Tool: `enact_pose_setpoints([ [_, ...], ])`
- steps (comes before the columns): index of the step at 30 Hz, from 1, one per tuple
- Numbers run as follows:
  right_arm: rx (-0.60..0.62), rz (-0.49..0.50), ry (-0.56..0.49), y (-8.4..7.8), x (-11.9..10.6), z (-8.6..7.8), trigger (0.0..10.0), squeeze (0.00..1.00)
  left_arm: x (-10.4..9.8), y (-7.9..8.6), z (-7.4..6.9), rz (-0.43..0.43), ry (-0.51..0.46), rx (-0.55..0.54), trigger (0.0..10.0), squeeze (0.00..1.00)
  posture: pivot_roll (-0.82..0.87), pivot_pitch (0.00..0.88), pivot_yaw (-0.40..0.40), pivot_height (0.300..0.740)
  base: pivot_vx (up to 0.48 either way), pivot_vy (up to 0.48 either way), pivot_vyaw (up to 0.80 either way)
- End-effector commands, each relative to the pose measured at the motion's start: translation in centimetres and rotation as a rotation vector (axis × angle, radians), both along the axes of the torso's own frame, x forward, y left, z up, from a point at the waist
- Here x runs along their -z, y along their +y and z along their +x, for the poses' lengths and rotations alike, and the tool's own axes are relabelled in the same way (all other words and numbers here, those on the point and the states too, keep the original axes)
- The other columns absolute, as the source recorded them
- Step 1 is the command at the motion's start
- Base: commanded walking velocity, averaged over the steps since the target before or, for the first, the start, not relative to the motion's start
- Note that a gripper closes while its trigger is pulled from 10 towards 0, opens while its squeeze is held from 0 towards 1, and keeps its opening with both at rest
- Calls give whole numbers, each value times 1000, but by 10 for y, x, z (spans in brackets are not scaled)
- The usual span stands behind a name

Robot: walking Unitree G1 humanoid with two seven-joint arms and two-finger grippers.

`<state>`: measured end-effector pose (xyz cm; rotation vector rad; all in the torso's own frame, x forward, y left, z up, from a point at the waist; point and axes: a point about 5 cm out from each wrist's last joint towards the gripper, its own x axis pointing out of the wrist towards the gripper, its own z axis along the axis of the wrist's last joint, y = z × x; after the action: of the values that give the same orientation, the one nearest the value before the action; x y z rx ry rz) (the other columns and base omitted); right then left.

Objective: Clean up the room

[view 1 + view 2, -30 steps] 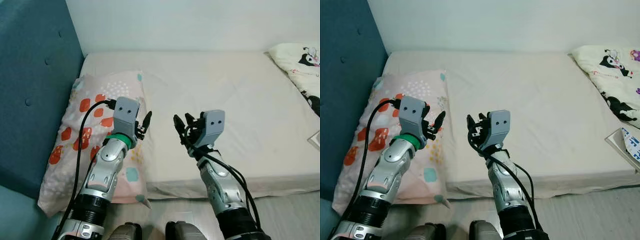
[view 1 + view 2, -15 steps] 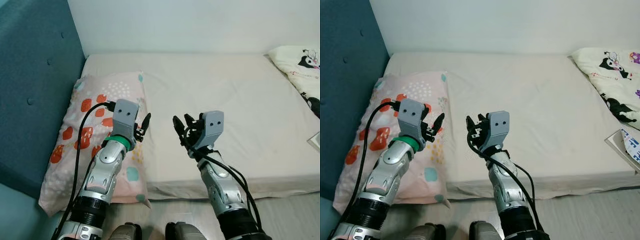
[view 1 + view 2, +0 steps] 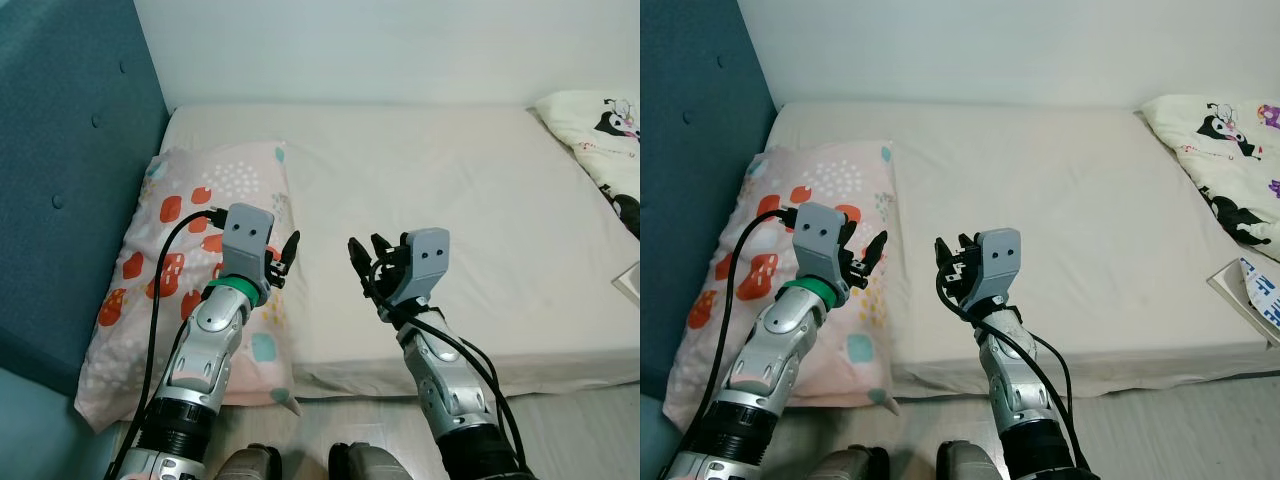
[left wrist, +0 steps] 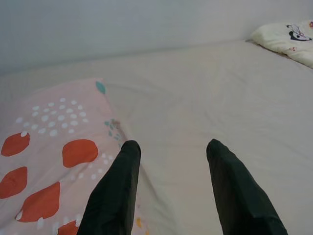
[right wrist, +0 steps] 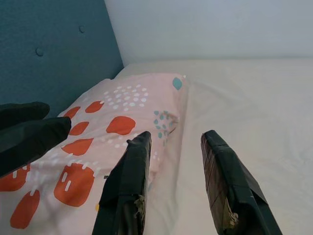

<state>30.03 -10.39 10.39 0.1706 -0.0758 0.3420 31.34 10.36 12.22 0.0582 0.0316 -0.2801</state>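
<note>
A pink pillow [image 3: 180,215] with red and orange shapes lies at the left end of the cream bed [image 3: 450,170], against the teal headboard [image 3: 60,150]. My left gripper [image 3: 283,255] hovers open over the pillow's right edge, holding nothing. My right gripper [image 3: 368,258] hangs open over the bare sheet just to the right, also holding nothing. The left wrist view has the left gripper [image 4: 173,144] over the pillow [image 4: 49,132] edge. In the right wrist view the right gripper [image 5: 176,136] faces the pillow [image 5: 112,112], with the left gripper's fingers [image 5: 24,132] at the side.
A cream blanket [image 3: 1230,170] printed with cartoon figures lies at the bed's right end. A flat printed item [image 3: 1252,285] juts in at the right edge. Grey floor [image 3: 580,430] runs along the bed's near side. A white wall stands behind the bed.
Both arms have sunk slightly and drawn a little toward me. Their fingers stay open and hold nothing.
</note>
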Motion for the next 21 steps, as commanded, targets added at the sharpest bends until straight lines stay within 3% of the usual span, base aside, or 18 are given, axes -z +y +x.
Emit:
enact_pose_setpoints([
  [1,9,-2,-10,-2,-1,0,10000,0,3,-2,-3,0,5,7,10000,0,-49,51,-5,740,0,0,0],
  [21,12,-8,15,0,7,-1,10000,0,8,-3,-6,19,18,14,10000,0,-38,43,3,740,0,0,0],
])
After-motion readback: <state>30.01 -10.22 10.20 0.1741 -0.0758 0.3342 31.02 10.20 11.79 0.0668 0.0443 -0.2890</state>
